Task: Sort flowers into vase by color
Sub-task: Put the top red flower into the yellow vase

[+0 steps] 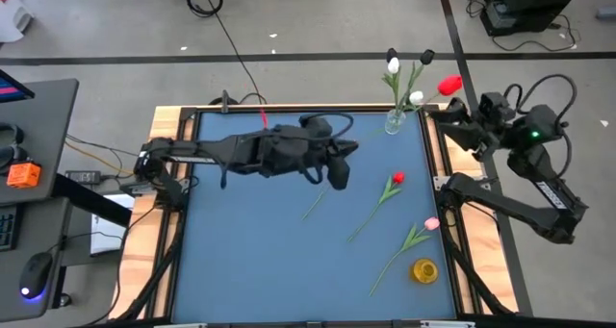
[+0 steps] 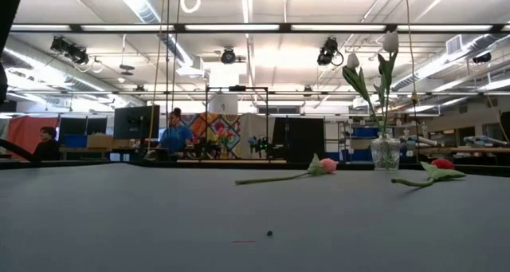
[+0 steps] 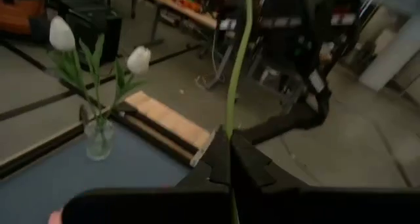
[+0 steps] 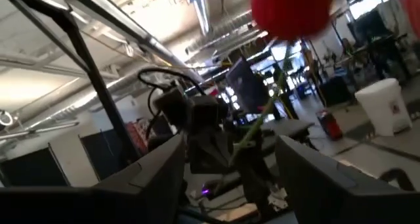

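Observation:
A red tulip is up in the air off the table's far right corner. Its head looms just in front of my right gripper, which is open, one finger on each side of the stem without touching it. My left gripper is lifted over the middle of the mat and is shut on a green stem. A glass vase at the far edge holds white tulips. A red tulip and a pink one lie flat on the mat. My left gripper pinches the thin green stem between its two shut fingers. The stem runs on past the fingertips, up and toward the right arm, and out of the left wrist view. A short length trails back over the gripper body. The flower is lifted clear of the table.
A bare green stem shows on the mat just near of the left arm; its head does not show. A small yellow container sits near the near right corner. Wooden rails edge the blue mat. People stand in the room beyond.

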`<action>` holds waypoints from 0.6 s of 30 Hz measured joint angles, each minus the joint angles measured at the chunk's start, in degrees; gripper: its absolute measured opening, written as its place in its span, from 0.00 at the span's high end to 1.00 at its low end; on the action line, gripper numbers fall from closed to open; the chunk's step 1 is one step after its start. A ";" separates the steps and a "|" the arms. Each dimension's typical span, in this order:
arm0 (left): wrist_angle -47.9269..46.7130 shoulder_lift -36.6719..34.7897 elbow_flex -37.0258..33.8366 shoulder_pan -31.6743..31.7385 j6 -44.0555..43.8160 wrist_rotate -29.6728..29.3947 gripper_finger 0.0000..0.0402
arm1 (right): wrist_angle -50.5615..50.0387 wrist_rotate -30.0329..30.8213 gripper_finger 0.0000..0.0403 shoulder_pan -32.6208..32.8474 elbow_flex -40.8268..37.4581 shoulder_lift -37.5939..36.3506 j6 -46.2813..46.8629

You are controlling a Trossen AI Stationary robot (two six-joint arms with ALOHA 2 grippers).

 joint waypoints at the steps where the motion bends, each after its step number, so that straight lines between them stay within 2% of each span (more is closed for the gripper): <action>1: 0.71 0.00 0.00 0.40 -0.01 0.01 1.00 | 0.59 -0.07 0.39 0.00 0.00 0.89 0.46; 7: 2.93 0.02 0.00 1.85 0.18 0.38 1.00 | 2.91 -0.29 0.43 0.00 -0.02 6.30 1.63; 13: 2.80 0.04 0.00 2.05 1.66 1.17 1.00 | 12.51 0.82 0.49 1.53 -0.02 10.12 1.85; 18: 2.58 0.04 0.00 2.76 1.70 1.18 1.00 | 15.74 1.72 0.53 3.92 -0.02 12.68 1.80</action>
